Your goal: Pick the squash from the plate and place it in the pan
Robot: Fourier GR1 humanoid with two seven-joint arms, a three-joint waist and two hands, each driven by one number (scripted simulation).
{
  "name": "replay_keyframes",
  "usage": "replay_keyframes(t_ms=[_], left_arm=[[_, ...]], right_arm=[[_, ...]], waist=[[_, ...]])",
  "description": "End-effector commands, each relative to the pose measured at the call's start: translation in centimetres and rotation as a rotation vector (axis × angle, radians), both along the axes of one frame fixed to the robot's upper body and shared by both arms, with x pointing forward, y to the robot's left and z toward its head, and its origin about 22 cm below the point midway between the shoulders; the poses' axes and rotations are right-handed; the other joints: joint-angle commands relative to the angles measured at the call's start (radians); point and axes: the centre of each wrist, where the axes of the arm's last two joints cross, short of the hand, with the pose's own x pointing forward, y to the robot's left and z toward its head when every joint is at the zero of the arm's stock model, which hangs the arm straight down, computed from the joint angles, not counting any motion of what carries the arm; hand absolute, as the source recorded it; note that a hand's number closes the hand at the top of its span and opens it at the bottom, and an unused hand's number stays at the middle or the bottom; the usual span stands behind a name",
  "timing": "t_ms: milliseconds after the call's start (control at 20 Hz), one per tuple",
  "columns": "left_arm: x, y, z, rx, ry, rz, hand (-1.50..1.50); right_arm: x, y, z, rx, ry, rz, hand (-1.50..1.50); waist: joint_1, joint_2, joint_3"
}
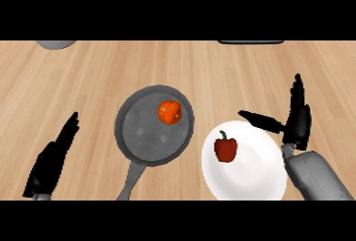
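Wooden worktop (pixel 208 66) carries a grey pan (pixel 154 126) with its handle pointing toward the robot and, just to its right, a white plate (pixel 254 169); the orange, roundish squash (pixel 169 112) already lies inside the pan, in its upper right part, while a red bell pepper (pixel 225 148) sits on the plate. The right hand (pixel 295 117) stands just beyond the plate's right rim, fingers straight and thumb spread toward the plate, holding nothing, with the squash to its left across the plate. The left hand (pixel 55 155) rests open at the lower left, apart from the pan, so judged from this the placing looks done.
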Motion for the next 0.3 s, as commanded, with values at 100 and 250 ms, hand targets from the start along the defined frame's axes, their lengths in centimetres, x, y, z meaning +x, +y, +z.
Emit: replay_keyframes(t_ms=[100,250], left_arm=[[-1.1,0.2,-0.2,-0.003,0.002,-0.015,0.00],[-1.4,-0.1,0.3,0.008,0.001,-0.001,0.00]], right_arm=[[-5.0,-5.8,1.6,-0.027,-0.011,0.037,-1.50],[-4.9,-7.9,1.9,-0.002,-0.014,0.036,-1.50]], waist=[[0.002,0.000,0.000],[0.009,0.002,0.000]])
